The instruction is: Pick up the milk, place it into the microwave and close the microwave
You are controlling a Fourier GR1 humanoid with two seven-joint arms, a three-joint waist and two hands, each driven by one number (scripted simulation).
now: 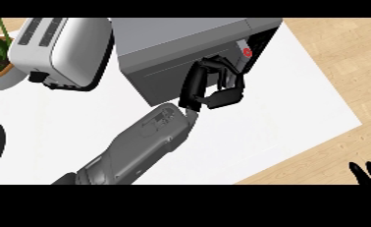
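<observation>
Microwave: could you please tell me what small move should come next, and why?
Probably draw the left hand back from the microwave: its door is shut, the hand is right beside it, and closing looks done.

Grey microwave (174,49) door shut (red mark on the microwave's front, no milk in view).

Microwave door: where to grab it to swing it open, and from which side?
Take the door at its free edge, at the view's right, beside the control panel. Come from the front: the shut door meets the panel there, so the hinge is likely at left. The left hand is at that edge.
</observation>
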